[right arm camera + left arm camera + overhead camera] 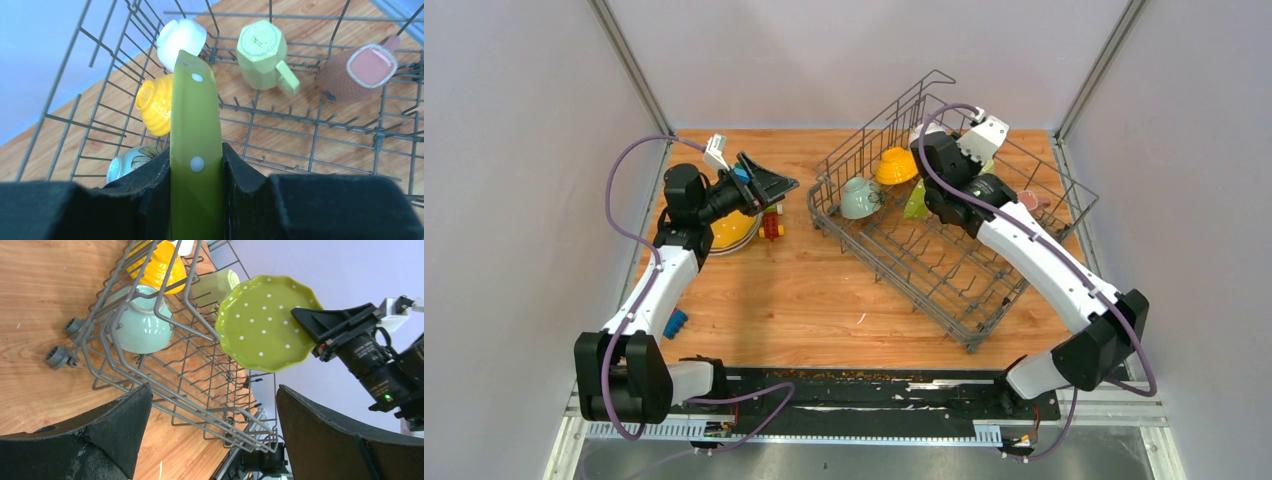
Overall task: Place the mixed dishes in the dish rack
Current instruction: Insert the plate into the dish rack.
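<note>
I'm pinching the glossy scalloped lime-green plate (196, 115) in the right gripper (196, 167) over the wire dish rack (944, 270); left gripper (212, 405) gaping wide

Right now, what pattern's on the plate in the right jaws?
Plate: lime green, white dots; clearest in left wrist view.

Large grey wire dish rack (944, 265) at the table's far right; inside, yellow ribbed ceramic bowl (895, 165) behind teal ceramic bowl (860, 197), lime-green dotted ceramic plate (265, 325) just right of both
</note>
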